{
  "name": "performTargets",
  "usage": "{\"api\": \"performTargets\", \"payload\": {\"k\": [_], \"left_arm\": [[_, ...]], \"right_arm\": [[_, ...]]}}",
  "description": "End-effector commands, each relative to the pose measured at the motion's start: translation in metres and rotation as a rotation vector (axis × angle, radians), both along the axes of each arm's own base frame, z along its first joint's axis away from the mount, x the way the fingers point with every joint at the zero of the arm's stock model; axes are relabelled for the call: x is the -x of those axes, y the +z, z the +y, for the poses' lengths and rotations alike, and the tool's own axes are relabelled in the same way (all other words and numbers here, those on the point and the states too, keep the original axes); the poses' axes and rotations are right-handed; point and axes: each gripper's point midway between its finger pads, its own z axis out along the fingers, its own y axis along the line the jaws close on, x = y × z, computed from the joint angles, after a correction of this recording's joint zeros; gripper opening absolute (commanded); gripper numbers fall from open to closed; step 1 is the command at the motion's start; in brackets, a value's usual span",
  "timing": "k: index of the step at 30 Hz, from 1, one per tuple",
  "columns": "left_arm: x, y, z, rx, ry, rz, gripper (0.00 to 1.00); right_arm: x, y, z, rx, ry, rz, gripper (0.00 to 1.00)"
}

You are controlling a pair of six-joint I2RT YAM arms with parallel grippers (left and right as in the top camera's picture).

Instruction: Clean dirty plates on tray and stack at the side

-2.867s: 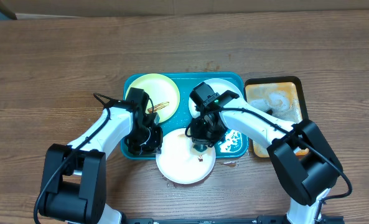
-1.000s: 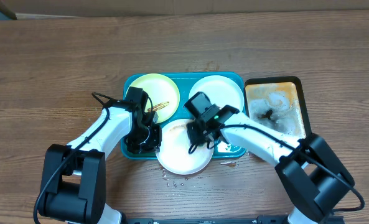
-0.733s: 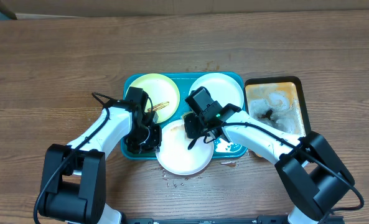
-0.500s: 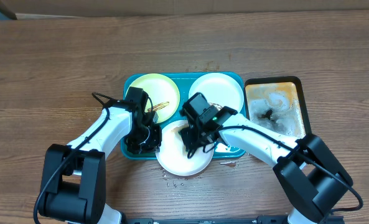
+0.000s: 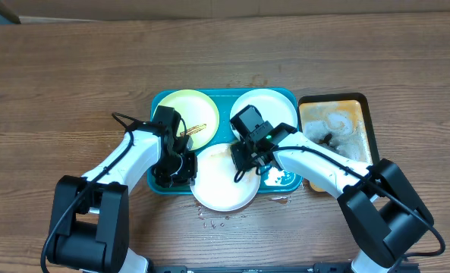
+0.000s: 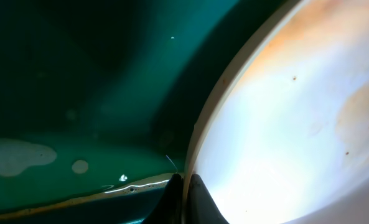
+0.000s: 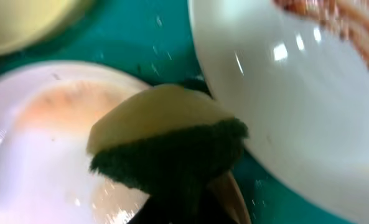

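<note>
The teal tray (image 5: pixel 162 100) holds three plates. A pale yellow-green plate (image 5: pixel 180 108) with a brown smear lies back left. A white plate (image 5: pixel 273 108) lies back right. A third white plate (image 5: pixel 218 194) overhangs the tray's front rim. My left gripper (image 6: pixel 185 186) is shut on this plate's left rim (image 6: pixel 200 134). My right gripper (image 7: pixel 200 199) is shut on a yellow and dark green sponge (image 7: pixel 172 140) and holds it at the front plate's back edge, in the overhead view (image 5: pixel 243 158). Faint brown smears show on that plate (image 7: pixel 47 102).
A black-rimmed orange-brown tray (image 5: pixel 357 121) with soapy water stands right of the teal tray. Drops of water lie on the wooden table (image 5: pixel 209 222) in front of the plate. Soapy foam (image 5: pixel 281 178) sits on the teal tray's front right corner.
My right gripper has moved the sponge back and forth over the front plate, first left, then back right. The front plate has shifted slightly back since the earliest frame. The left arm has stayed still.
</note>
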Motion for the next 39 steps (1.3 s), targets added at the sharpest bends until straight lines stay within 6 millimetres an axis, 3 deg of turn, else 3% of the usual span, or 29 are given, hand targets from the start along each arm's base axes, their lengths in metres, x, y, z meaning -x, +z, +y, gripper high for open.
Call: {"api": "performTargets", "payload": {"k": [1, 4, 7, 14, 20, 24, 27, 35, 39], "left_arm": [[0.005, -0.008, 0.008, -0.043, 0.009, 0.023, 0.04], [0.005, -0.008, 0.008, -0.042, 0.009, 0.021, 0.04], [0.005, -0.008, 0.008, -0.043, 0.009, 0.022, 0.04], [0.005, -0.007, 0.008, -0.043, 0.009, 0.023, 0.04], [-0.008, 0.008, 0.009, -0.051, 0.01, -0.028, 0.04], [-0.019, 0.021, 0.03, -0.185, 0.058, -0.083, 0.04], [-0.027, 0.033, 0.037, -0.223, 0.086, -0.133, 0.04], [-0.039, 0.063, 0.044, -0.247, 0.17, -0.256, 0.04], [-0.044, 0.082, 0.046, -0.238, 0.194, -0.332, 0.04]], "right_arm": [[0.0, 0.009, 0.025, -0.099, 0.067, -0.005, 0.1], [0.012, 0.016, 0.047, -0.183, 0.127, 0.021, 0.1], [0.025, 0.016, 0.057, -0.186, 0.163, 0.032, 0.11], [0.035, 0.013, 0.044, -0.142, 0.148, 0.088, 0.04], [0.004, 0.061, 0.001, -0.144, 0.021, 0.023, 0.04], [-0.014, 0.104, -0.035, -0.185, -0.072, -0.055, 0.04], [-0.023, 0.121, -0.069, -0.173, -0.161, -0.087, 0.04], [-0.027, 0.105, -0.173, 0.052, -0.425, -0.039, 0.04], [-0.027, 0.102, -0.21, 0.122, -0.518, -0.029, 0.06]]}}
